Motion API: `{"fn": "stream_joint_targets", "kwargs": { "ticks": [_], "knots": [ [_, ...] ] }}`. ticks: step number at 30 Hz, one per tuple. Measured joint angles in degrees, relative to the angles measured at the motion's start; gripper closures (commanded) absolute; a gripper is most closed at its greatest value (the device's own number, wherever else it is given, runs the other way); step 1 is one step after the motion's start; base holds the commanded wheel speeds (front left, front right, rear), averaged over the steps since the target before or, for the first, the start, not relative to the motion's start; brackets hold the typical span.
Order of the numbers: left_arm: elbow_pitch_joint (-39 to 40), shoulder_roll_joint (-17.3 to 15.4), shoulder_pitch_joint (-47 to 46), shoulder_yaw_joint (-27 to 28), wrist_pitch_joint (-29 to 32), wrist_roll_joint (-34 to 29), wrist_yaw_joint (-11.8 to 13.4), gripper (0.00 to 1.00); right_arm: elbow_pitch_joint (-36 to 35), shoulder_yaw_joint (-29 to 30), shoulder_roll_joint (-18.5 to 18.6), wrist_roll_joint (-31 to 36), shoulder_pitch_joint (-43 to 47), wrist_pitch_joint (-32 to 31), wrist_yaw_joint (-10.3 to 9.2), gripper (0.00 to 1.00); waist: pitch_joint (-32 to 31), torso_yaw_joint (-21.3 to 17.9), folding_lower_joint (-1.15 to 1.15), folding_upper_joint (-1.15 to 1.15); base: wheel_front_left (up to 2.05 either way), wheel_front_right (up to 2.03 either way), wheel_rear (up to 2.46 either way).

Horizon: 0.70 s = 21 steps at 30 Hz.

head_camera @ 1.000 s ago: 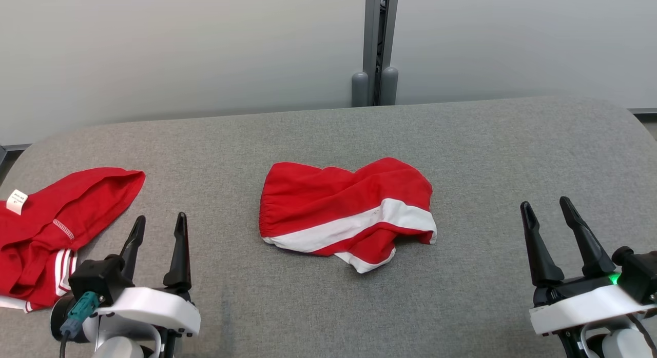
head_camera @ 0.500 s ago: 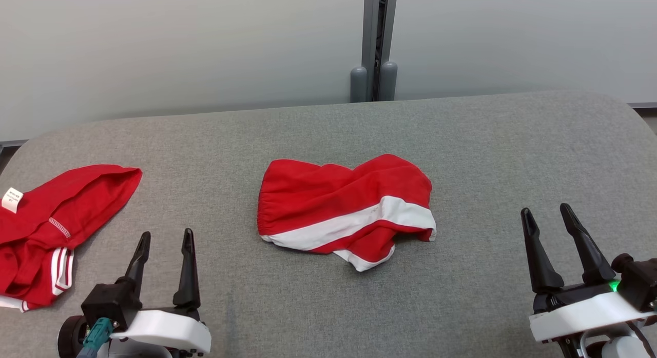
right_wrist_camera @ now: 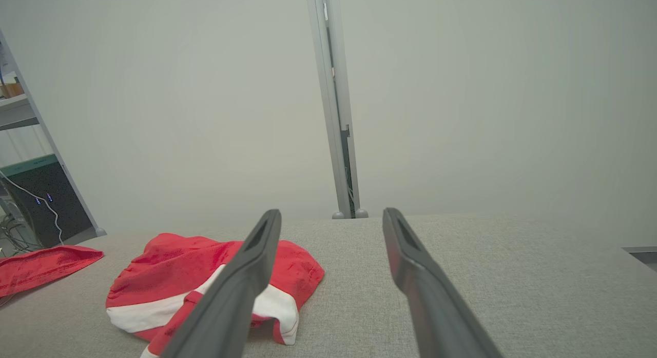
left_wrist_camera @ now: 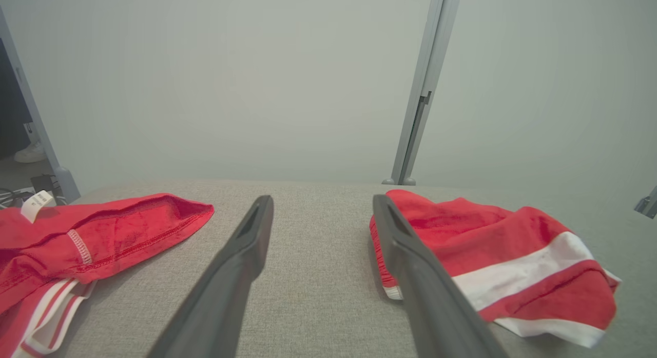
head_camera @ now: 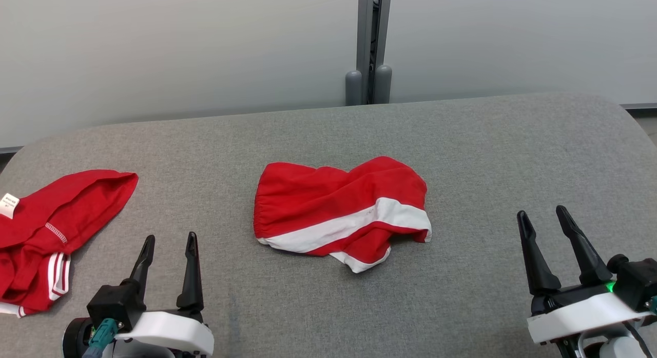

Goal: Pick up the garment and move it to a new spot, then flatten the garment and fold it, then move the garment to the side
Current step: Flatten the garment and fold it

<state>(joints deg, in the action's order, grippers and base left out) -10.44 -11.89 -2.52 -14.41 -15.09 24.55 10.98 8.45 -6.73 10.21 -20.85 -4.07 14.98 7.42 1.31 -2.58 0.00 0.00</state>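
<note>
A pale wall with a grey post stands behind the grey cloth-covered counter. The garment — red shorts with a white band — lies crumpled at the middle of the counter, touching neither arm. A second red garment with white stripes lies bunched at the counter's left edge, well apart from the first. The left end effector hovers near the front edge between the two garments, fingers spread and empty. The right end effector is at the front right — likewise spread wide, holding nothing. A small white label sticks out of the second garment.
</note>
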Motion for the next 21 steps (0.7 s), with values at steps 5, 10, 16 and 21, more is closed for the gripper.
{"fn": "stream_joint_targets", "kwargs": {
  "ticks": [5, 10, 16, 21],
  "knots": [
    [-1.46, 0.16, 0.02, -0.35, 0.04, -0.35, -0.86, 0.00, 0.35, -0.88, 0.32, -0.24, -0.04, 0.00, 0.00, 0.00, -0.29, -0.43, 0.00, 0.00, 0.00, 0.00, 0.00],
    [-3.48, 0.31, -0.24, -1.41, 1.92, -0.08, -1.37, 0.00, 1.00, -1.60, 0.62, -0.43, -0.29, 0.00, 0.00, 0.00, -0.12, -1.16, 0.00, 0.00, 0.00, 0.00, 0.00],
    [-6.69, 0.34, -2.40, -2.57, 6.03, 1.25, -2.93, 0.00, 1.47, -2.43, 1.01, -0.81, -0.80, 0.00, 0.00, 0.00, 0.48, -2.36, 0.00, 0.00, 0.00, 0.00, 0.00],
    [-10.39, 0.47, -5.36, -3.12, 8.12, 2.58, -4.72, 0.00, 1.64, -2.89, 1.16, -1.00, -1.57, 0.00, 0.00, 0.00, 1.43, -3.55, 0.00, 0.00, 0.00, 0.00, 0.00]
  ]
}}
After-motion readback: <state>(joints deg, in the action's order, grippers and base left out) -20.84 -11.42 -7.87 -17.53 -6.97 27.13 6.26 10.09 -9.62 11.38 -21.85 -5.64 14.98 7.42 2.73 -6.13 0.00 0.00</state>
